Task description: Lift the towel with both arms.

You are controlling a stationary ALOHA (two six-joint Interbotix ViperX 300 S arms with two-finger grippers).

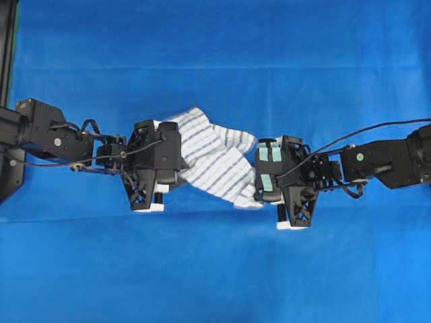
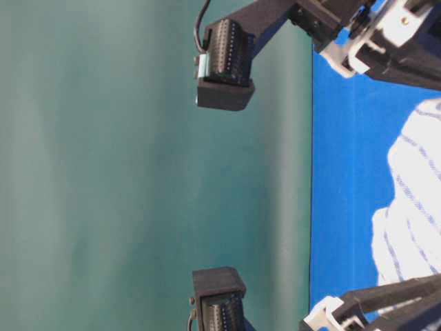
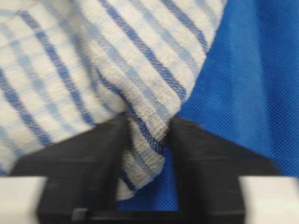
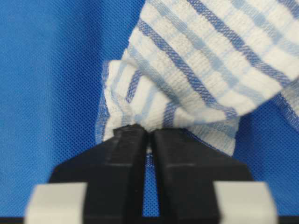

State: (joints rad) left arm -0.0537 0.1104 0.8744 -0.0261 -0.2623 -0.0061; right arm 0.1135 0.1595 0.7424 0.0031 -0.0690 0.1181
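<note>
The towel (image 1: pixel 214 158), white with thin blue and grey checked stripes, hangs bunched between my two grippers over the blue table cloth (image 1: pixel 215 60). My left gripper (image 1: pixel 172 158) holds its left end. In the left wrist view a fold of the towel (image 3: pixel 140 70) sits pinched between the black fingertips of the left gripper (image 3: pixel 148 123). My right gripper (image 1: pixel 262 176), with teal pads, holds the right end. In the right wrist view the right gripper (image 4: pixel 149 133) is nearly closed on a corner of the towel (image 4: pixel 196 79). The towel also shows in the table-level view (image 2: pixel 413 207).
A black frame (image 1: pixel 7 47) stands at the table's left edge. Both black arms reach in from the sides at mid height. The table-level view shows a green wall (image 2: pixel 103 172) and parts of both arms (image 2: pixel 386 34).
</note>
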